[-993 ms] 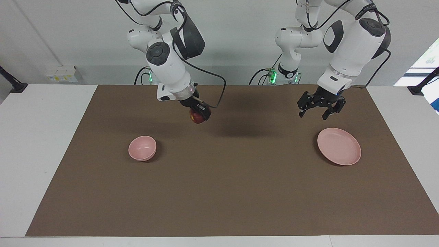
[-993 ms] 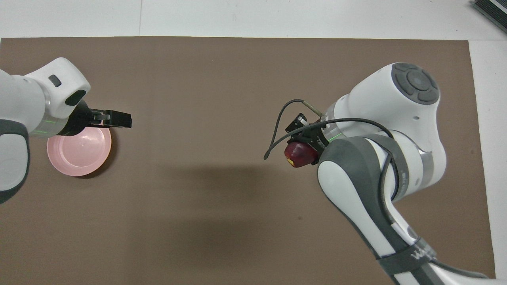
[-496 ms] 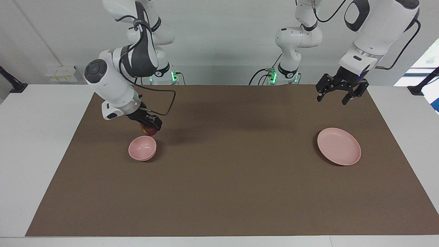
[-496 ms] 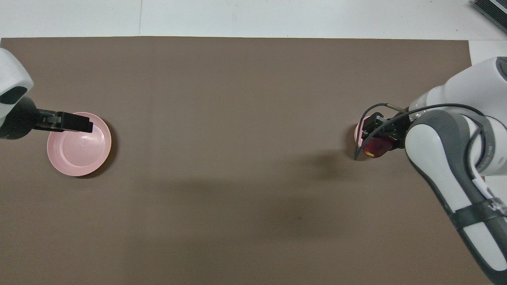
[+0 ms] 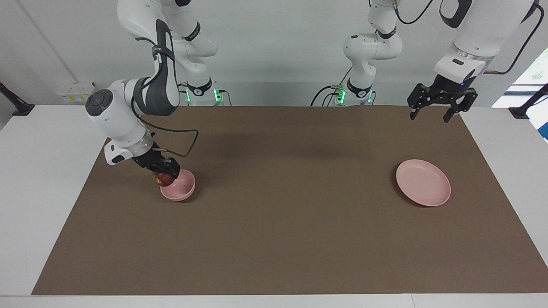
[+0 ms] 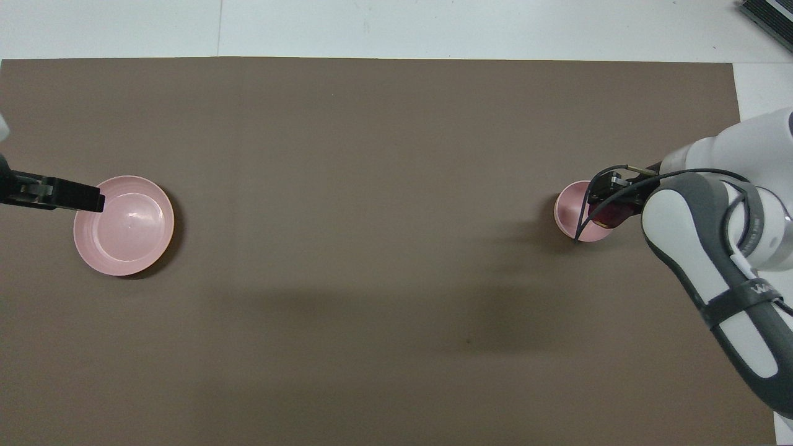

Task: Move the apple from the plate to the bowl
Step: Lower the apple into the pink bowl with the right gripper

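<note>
My right gripper [image 5: 165,174] is shut on the dark red apple [image 5: 162,179] and holds it over the rim of the small pink bowl [image 5: 182,188], on the side toward the right arm's end of the table. From overhead, the apple [image 6: 613,214] shows above the bowl [image 6: 573,214], partly covered by the right gripper [image 6: 610,204]. The wide pink plate [image 5: 423,182] lies bare toward the left arm's end; from overhead the plate [image 6: 127,226] is partly covered by the left gripper. High above the mat, my left gripper [image 5: 437,113] hangs open, holding nothing. From overhead only the left gripper's dark fingers [image 6: 68,195] show.
A brown mat [image 5: 282,222] covers most of the white table [image 5: 38,171]. A black cable [image 5: 184,149] loops from the right wrist beside the bowl.
The right gripper carried the apple from over the mat's middle down to the bowl's rim. The left gripper rose and drew back from above the plate toward its own end of the table.
</note>
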Controlling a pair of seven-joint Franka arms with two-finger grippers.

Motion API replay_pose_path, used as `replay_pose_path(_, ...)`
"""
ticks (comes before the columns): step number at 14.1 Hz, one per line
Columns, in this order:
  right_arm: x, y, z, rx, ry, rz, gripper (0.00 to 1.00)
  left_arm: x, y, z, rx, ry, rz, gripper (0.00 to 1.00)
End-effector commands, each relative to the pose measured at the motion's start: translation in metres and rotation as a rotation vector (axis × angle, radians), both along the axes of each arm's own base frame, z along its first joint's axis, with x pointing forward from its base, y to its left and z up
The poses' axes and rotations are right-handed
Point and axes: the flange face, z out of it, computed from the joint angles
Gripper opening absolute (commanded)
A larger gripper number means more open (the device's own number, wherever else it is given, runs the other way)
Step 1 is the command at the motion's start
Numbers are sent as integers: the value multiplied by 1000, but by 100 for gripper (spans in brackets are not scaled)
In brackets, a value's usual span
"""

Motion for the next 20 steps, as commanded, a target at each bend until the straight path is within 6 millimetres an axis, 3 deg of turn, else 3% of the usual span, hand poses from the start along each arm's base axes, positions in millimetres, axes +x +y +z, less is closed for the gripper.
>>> replay_pose_path(1, 5, 4, 0, -24, -30, 16, 0, 17, 25, 9, 14, 46, -8, 100)
replay_pose_path(2, 6, 13, -1, -24, -30, 24, 0, 18, 36, 11, 13, 54, -3, 100)
replay_pose_path(5, 5, 20, -18, -24, -8, 27, 0, 14, 32, 18, 13, 42, -14, 100)
replay_pose_path(7, 5, 29, -19, -25, -8, 43, 0, 9, 32, 19, 11, 45, -16, 100)
replay_pose_path(12, 6, 27, -36, -28, -6, 48, 0, -6, 26, 8, 12, 74, -25, 100)
replay_pose_path(20, 2, 22, -49, -31, -1, 41, 0, -18, 10, 13, 18, 77, -48, 100)
